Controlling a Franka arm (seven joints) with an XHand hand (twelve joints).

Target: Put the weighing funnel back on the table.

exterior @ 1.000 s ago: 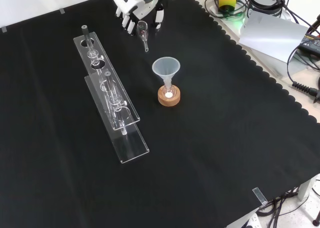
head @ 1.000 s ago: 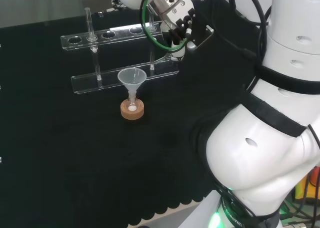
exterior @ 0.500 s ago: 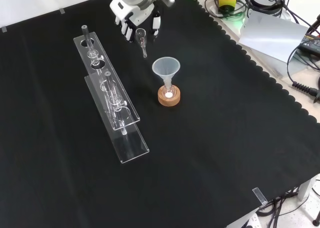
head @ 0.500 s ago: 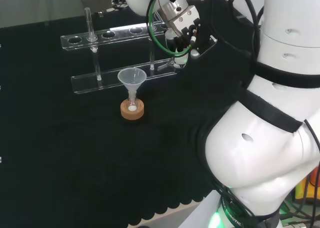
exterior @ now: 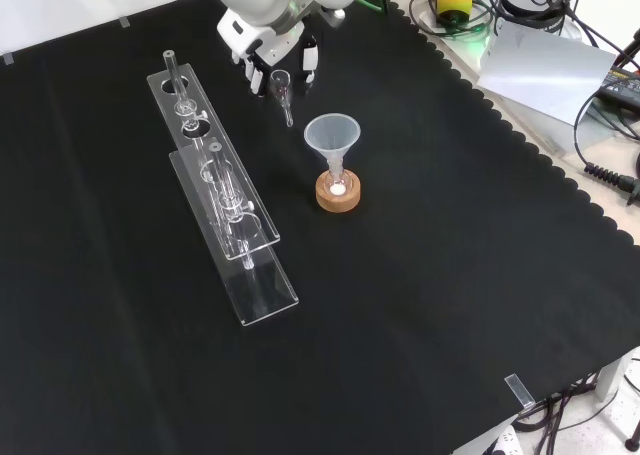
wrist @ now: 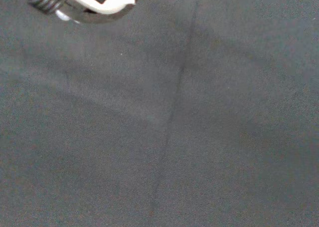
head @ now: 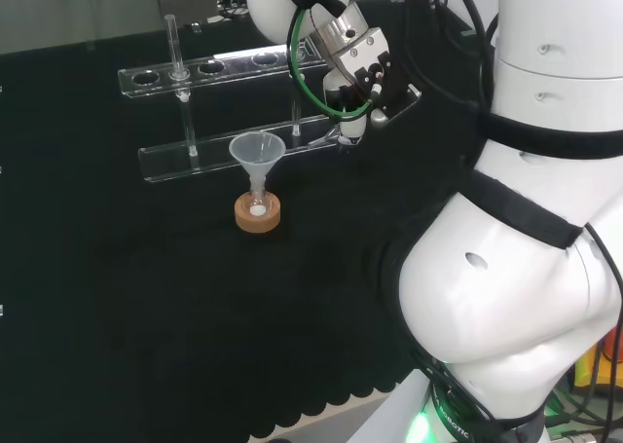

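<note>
In the head view, the hand has been lowered, nearer the funnel. In the front view, the weighing funnel is held pinched in its fingers, stem pointed at the cloth. In the wrist view, cloth is shown close, so set-down is judged near.

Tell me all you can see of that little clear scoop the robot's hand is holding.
The weighing funnel is a small clear piece, glass or plastic by its look, with a rounded cup at one end and a thin, short stem at the other. The hand holds it at the cup end with fingers curled round it, and the stem slants down toward the cloth. In the front view it sits between the rack and the funnel. The stem tip does not touch the cloth.
</note>
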